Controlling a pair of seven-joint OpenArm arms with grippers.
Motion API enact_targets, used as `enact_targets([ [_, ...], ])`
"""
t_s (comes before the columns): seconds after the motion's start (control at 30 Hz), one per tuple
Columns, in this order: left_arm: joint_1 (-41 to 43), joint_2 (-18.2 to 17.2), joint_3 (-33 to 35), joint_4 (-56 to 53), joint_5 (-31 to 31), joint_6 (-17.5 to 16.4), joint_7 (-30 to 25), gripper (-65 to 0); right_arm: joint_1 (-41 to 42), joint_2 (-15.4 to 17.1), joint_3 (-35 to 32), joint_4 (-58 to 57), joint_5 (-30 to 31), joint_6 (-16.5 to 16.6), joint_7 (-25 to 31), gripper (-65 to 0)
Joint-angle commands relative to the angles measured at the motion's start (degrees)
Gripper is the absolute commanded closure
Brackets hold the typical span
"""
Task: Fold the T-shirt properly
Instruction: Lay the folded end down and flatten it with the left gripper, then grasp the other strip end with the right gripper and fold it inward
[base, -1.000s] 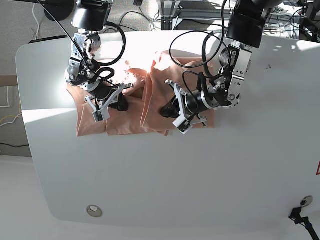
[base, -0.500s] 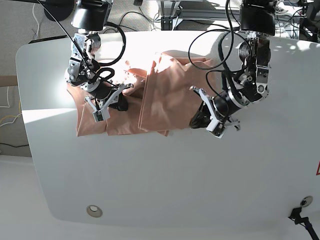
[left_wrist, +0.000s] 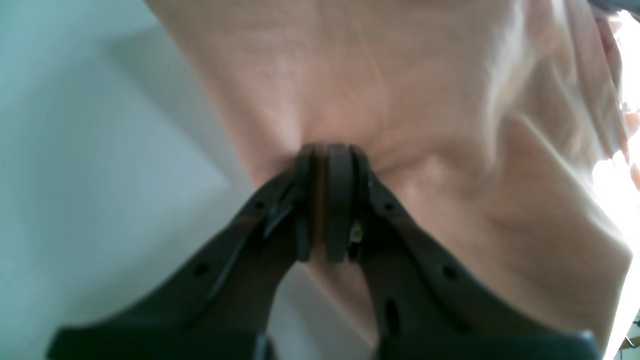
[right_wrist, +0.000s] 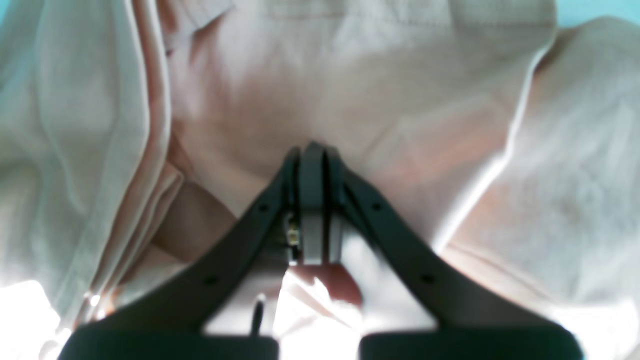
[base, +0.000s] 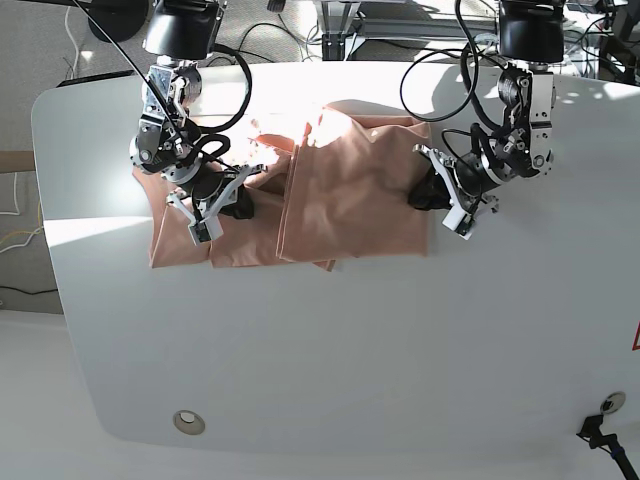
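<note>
The salmon-pink T-shirt (base: 350, 190) lies wrinkled on the white table (base: 330, 350), with a folded panel over its right half. My left gripper (base: 422, 192), on the right of the base view, is shut on the shirt's right edge. The left wrist view shows its closed tips (left_wrist: 325, 150) pinching the cloth (left_wrist: 400, 75) above the table. My right gripper (base: 238, 205), on the left of the base view, is shut on a bunched part of the shirt. The right wrist view shows it (right_wrist: 311, 147) pinching folds of cloth (right_wrist: 375, 75).
Black cables loop off both arms above the shirt (base: 235, 90). A round metal grommet (base: 188, 422) sits near the table's front left. The table's right edge has a black connector (base: 600, 430) beside it. Sunlight glares on the back left of the table.
My left gripper has moved right and back from the middle of the shirt to its right edge. The right arm has stayed put.
</note>
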Motion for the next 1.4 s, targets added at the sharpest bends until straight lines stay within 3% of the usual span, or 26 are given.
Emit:
enact_targets([
  [0.0,-1.04,-0.27,-0.08,-2.00,0.57,-0.03,0.80,-1.9,0.71,0.31,0.19,5.00,-0.20,-0.23,0.06,0.0],
  [0.07,-1.13,-0.27,-0.08,-2.70,0.57,-0.03,-0.52,-1.9,0.71,0.31,0.19,9.31,-0.11,-0.23,0.06,-1.9],
  [0.2,-1.13,-0.63,-0.17,-2.79,0.57,-0.03,-0.96,-1.9,0.54,0.39,1.07,16.25,-0.11,-0.23,-2.13,-30.3],
  [0.27,-1.13,-0.63,-0.26,-2.79,0.57,-0.03,-0.96,-1.9,0.36,0.39,5.02,19.15,-0.11,-0.23,-3.37,-44.9],
  [0.37,-1.04,-0.71,-0.34,-2.79,0.57,-0.03,-0.96,-1.9,0.36,0.31,12.58,19.33,0.07,0.21,-4.95,-59.5],
  [0.5,-0.95,-0.80,-0.43,-2.79,0.57,-0.03,-1.05,-1.9,-0.61,1.01,20.49,16.34,5.17,2.49,-5.74,-60.3],
  [0.6,-0.95,-1.42,-0.43,-2.79,0.49,-0.03,-1.05,-1.9,-0.87,4.61,25.15,11.15,11.14,3.28,-8.38,-60.3],
  [0.83,-0.95,-2.30,-0.43,-2.79,0.40,-0.03,-1.05,-1.9,-4.91,9.01,29.90,2.36,20.64,4.47,-8.82,-60.3],
  [1.0,-0.95,-2.56,-0.43,-2.53,0.40,-0.03,-1.05,-1.9,-7.55,7.69,29.02,1.83,24.68,4.47,-8.82,-60.3],
  [1.2,-0.95,-2.56,-0.43,-2.44,0.49,-0.03,-1.05,-1.9,-7.02,3.21,22.96,1.74,24.51,4.47,-8.82,-60.2],
  [1.37,-0.95,-2.56,-0.43,-2.35,0.49,-0.03,-1.05,-1.9,-4.83,1.27,21.90,1.48,24.33,4.47,-8.82,-60.2],
])
